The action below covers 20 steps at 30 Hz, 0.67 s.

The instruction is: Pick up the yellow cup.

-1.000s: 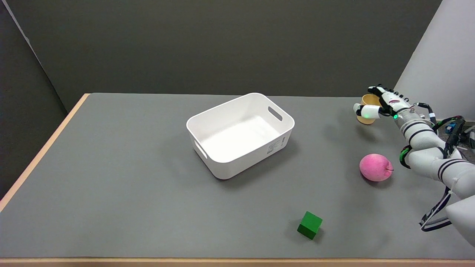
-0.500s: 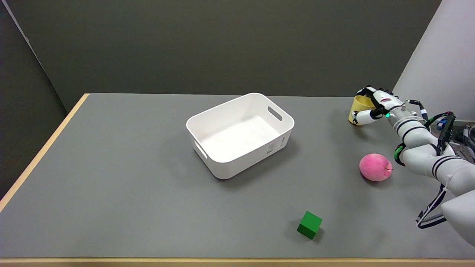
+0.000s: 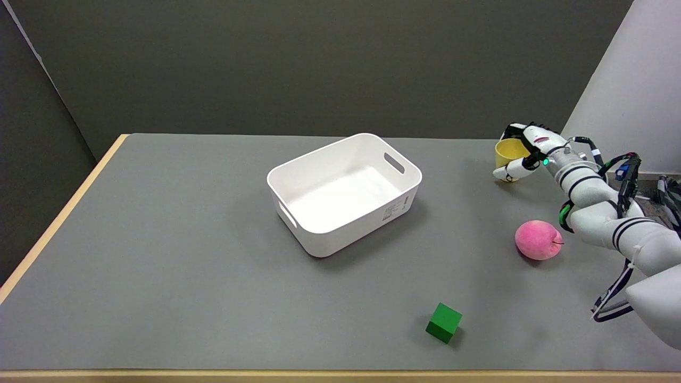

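Nearest me the green cube [image 3: 444, 322] and pink peach [image 3: 538, 240] lie untouched. At the table's far right, my right hand [image 3: 524, 153] now wraps the yellow cup [image 3: 507, 155], carried leftward from a second ago; I judge the grasp secured.

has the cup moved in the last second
Yes. The cup, held by the robot hand, has shifted left toward the bin, judged against the still peach.
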Motion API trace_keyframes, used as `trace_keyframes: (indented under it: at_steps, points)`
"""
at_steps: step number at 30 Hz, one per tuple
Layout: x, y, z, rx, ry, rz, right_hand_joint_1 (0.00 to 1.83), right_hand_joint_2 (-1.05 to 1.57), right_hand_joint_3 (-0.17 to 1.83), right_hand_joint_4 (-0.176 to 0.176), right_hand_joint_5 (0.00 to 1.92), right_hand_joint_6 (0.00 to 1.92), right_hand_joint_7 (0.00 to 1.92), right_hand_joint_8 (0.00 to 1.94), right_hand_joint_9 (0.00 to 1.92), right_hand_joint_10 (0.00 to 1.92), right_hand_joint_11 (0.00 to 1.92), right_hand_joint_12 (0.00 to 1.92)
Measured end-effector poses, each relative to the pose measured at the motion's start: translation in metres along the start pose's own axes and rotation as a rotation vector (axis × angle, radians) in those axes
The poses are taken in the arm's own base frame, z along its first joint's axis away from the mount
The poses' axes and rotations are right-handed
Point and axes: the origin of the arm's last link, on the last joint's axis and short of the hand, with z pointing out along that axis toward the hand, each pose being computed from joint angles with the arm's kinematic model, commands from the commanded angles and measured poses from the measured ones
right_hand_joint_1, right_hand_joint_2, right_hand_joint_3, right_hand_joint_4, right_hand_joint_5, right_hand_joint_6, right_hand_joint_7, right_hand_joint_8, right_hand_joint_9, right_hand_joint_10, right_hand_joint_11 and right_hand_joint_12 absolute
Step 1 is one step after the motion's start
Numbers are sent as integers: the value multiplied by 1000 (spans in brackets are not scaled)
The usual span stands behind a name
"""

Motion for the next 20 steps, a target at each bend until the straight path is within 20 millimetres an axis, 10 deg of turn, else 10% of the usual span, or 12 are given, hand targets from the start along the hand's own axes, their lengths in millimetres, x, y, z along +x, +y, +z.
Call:
trace_keyframes:
  at_steps: [20]
  points:
    - [62,-85,-3,321,243,-67,1340,1170,137,-176,544,1643,812,1255,791,1385,855,1545]
